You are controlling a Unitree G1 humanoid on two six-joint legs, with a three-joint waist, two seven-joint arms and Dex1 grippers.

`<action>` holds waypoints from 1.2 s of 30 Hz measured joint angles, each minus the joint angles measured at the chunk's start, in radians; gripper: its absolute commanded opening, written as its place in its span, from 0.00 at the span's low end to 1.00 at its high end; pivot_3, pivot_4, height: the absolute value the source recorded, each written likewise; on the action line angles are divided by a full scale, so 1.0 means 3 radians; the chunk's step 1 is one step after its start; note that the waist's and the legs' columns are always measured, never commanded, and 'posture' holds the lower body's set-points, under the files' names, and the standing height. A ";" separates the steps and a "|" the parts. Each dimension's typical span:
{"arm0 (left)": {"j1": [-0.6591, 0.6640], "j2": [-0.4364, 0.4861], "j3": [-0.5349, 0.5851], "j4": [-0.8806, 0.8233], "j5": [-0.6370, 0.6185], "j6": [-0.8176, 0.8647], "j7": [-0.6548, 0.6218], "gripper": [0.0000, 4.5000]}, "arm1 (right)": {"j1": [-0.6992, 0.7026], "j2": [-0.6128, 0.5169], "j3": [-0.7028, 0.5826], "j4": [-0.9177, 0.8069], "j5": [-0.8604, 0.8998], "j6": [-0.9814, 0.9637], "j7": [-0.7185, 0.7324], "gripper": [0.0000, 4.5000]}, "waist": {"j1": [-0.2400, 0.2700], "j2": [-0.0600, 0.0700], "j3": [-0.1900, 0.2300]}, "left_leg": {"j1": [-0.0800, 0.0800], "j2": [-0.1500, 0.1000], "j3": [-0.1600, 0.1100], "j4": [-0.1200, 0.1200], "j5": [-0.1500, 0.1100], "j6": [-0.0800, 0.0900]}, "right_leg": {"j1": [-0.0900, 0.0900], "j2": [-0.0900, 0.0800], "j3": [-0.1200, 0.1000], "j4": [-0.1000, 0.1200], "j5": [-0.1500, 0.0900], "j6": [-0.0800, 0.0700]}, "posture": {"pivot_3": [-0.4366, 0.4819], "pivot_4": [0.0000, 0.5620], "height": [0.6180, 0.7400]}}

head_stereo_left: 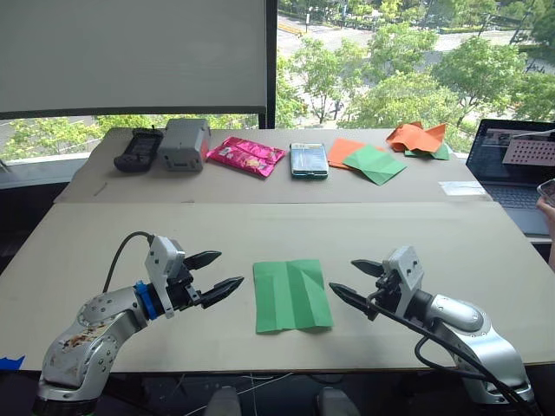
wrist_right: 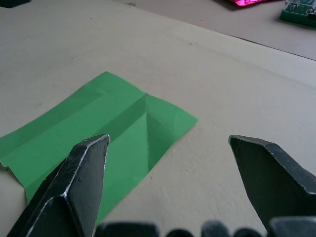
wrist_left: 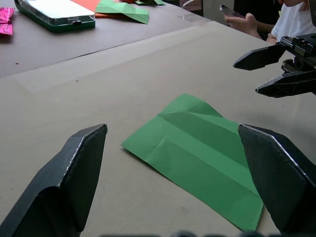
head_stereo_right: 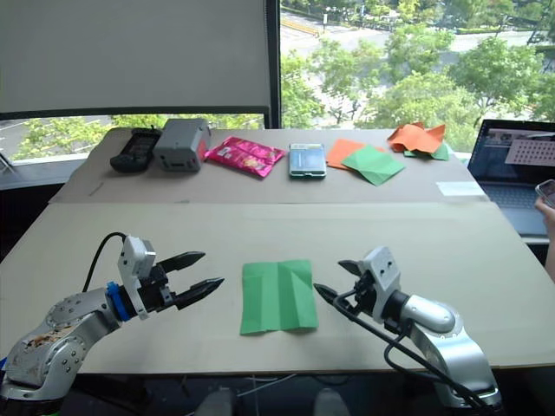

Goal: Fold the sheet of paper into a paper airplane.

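The sheet of paper [head_stereo_left: 291, 295] lies flat on the brown table near its front edge, a bright green rectangle with lengthwise and diagonal creases; it also shows in the wrist views [wrist_left: 197, 150] [wrist_right: 94, 133]. My left gripper [head_stereo_left: 218, 274] hovers open a short way to the paper's left, fingers pointing at it. On the paper's right, my right gripper [head_stereo_left: 350, 281] is open too, its fingertips close to the paper's right edge but apart from it. Neither holds anything.
Along the table's far side lie a black remote [head_stereo_left: 137, 149], a grey box [head_stereo_left: 183, 144], a pink packet [head_stereo_left: 246, 156], a green case [head_stereo_left: 309, 160], a duller green square on an orange sheet [head_stereo_left: 371, 162] and a crumpled orange-and-green heap [head_stereo_left: 420, 139]. A laptop [head_stereo_left: 517, 169] and a person's hand [head_stereo_left: 546, 195] are at the right.
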 measured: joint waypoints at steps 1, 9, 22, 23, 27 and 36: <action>0.0000 0.0000 0.0000 0.0000 0.0000 0.0000 0.0000 1.00 | 0.0000 0.0000 0.0000 0.0000 0.0000 0.0000 0.0000 0.95 | 0.0000 0.0000 0.0000 | 0.0000 0.0000 0.0000 0.0000 0.0000 0.0000 | 0.0000 0.0000 0.0000 0.0000 0.0000 0.0000 | 0.48 0.27 0.82; -0.0004 0.0044 -0.0095 0.0023 0.0090 -0.0002 -0.0037 0.94 | 0.0003 0.0000 0.0000 -0.0003 0.0000 -0.0001 -0.0051 0.96 | -0.0001 0.0000 0.0000 | 0.0000 0.0000 0.0000 0.0000 0.0000 0.0000 | 0.0000 0.0000 0.0000 0.0000 0.0000 0.0000 | 0.48 0.27 0.82; -0.0518 -0.0025 -0.0754 0.0571 0.0469 -0.0347 -0.0465 0.01 | 0.0073 0.0024 0.0000 -0.0068 0.0005 0.0000 -0.0139 0.96 | 0.0006 0.0002 -0.0001 | -0.0001 -0.0001 0.0000 0.0000 0.0000 0.0000 | 0.0000 0.0001 0.0000 0.0000 0.0000 0.0000 | 0.48 0.27 0.82; -0.0606 -0.0073 -0.0845 0.0717 0.0563 -0.0434 -0.0494 0.01 | 0.0086 0.0026 0.0001 -0.0087 0.0005 0.0000 -0.0149 0.96 | 0.0014 0.0002 -0.0001 | -0.0002 -0.0002 -0.0001 0.0001 0.0000 0.0000 | 0.0001 0.0001 0.0000 0.0000 0.0000 0.0000 | 0.48 0.27 0.82; -0.0857 -0.0256 -0.1081 0.1125 0.0819 -0.0712 -0.0582 0.01 | 0.0138 0.0035 0.0000 -0.0181 0.0006 0.0005 -0.0206 0.96 | 0.0019 0.0001 -0.0001 | -0.0007 -0.0004 -0.0002 0.0003 0.0000 0.0001 | 0.0000 0.0001 0.0000 0.0000 0.0000 0.0000 | 0.48 0.27 0.82; -0.1061 -0.0383 -0.1476 0.1707 0.1329 -0.1108 -0.0739 0.01 | 0.0322 -0.0003 -0.0009 -0.0499 0.0016 0.0195 -0.0302 0.96 | 0.0014 0.0004 -0.0002 | -0.0006 -0.0003 -0.0004 0.0002 0.0001 0.0001 | 0.0001 0.0002 0.0000 0.0000 0.0000 0.0000 | 0.48 0.27 0.82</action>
